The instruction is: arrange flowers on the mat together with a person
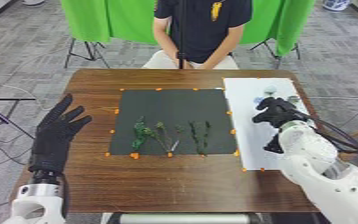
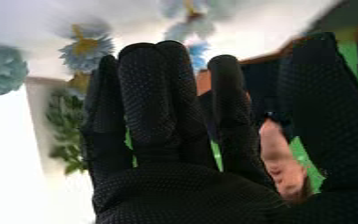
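Fingers (image 2: pixel 149 100) of right hand (image 1: pixel 278 112) straight, gripping nothing, above white mat (image 1: pixel 257 135). Blue flowers (image 1: pixel 270 90) lie near white mat's twelve-o'clock end. Left hand (image 1: pixel 55 134) at table's (image 1: pixel 189 192) nine-o'clock side, fingers extended. Step, likely: picking next flower. Next move: close fingers round one, lift, carry toward nine o'clock. Green stems (image 1: pixel 140 134) on dark mat (image 1: pixel 171 106), long axes roughly twelve-to-six, cut ends apparently toward six. Blue flowers' axes: can't tell.
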Action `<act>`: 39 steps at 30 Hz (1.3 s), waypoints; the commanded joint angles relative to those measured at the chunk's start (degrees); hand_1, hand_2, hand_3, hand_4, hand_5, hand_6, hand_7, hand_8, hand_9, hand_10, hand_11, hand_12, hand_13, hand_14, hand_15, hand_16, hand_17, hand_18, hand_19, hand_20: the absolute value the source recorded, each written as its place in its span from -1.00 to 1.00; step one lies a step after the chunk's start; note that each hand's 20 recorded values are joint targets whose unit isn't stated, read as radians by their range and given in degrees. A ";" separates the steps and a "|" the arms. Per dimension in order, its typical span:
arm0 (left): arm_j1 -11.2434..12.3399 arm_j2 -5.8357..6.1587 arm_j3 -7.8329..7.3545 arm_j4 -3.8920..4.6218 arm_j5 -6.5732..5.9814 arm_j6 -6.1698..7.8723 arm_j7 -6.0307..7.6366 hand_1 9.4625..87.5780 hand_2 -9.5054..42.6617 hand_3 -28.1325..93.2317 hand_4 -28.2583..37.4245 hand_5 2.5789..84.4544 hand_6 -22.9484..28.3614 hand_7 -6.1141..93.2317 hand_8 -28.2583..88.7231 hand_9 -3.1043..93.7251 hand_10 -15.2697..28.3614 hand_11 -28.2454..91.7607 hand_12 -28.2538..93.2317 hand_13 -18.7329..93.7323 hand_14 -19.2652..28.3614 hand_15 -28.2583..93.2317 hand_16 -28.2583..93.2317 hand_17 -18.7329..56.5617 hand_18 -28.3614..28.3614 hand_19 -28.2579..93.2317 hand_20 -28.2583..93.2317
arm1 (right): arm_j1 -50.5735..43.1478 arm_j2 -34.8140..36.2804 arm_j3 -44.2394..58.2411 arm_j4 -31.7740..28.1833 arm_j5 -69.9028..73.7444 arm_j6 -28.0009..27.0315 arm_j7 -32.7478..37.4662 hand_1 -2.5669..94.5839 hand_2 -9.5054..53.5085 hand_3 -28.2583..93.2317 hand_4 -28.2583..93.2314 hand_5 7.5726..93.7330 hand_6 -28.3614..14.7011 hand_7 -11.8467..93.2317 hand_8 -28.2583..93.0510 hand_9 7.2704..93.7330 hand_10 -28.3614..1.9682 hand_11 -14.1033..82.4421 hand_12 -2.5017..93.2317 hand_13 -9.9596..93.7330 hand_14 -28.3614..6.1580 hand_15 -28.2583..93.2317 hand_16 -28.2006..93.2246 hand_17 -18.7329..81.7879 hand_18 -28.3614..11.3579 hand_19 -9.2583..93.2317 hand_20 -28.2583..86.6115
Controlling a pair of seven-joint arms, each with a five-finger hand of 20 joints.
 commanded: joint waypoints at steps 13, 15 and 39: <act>-0.39 -0.11 -0.02 0.20 0.13 -0.39 -0.87 -0.59 -0.49 0.81 -0.85 -0.26 0.04 -0.61 -0.69 -0.23 0.45 -0.18 -0.38 -0.19 0.85 0.19 -0.63 -0.76 0.79 0.20 -0.31 | 2.19 0.87 -7.58 4.70 -8.64 -1.13 0.34 -0.11 -1.00 0.69 -0.96 0.12 0.48 -0.22 -0.80 0.18 -0.19 0.19 -0.56 0.38 -0.05 0.64 -0.30 -0.12 -0.79 0.76 -0.07; -0.43 -0.05 0.18 0.26 0.01 -0.31 -0.73 -0.59 -0.49 0.81 -0.84 -0.26 0.04 -0.61 -0.69 -0.23 0.45 -0.18 -0.38 -0.19 0.85 0.19 -0.63 -0.76 0.79 0.20 -0.31 | 2.53 0.94 -8.73 5.28 -9.92 0.15 0.24 -0.12 -1.00 0.68 -0.98 0.15 0.49 -0.23 -0.80 0.20 -0.16 0.18 -0.56 0.39 -0.03 0.63 -0.29 -0.11 -0.79 0.75 -0.07; 1.42 0.23 -1.70 -0.47 -0.89 1.38 0.98 -0.60 -0.49 0.81 -0.86 -0.26 0.04 -0.61 -0.69 -0.23 0.45 -0.17 -0.38 -0.19 0.85 0.19 -0.63 -0.76 0.79 0.20 -0.31 | 7.76 -3.32 -13.59 -3.36 -15.85 11.70 -9.81 0.25 -1.00 0.45 -1.00 0.73 0.54 -0.33 -0.53 0.74 0.33 -0.11 -0.14 0.64 0.31 0.52 -0.19 -0.02 -0.59 0.81 -0.01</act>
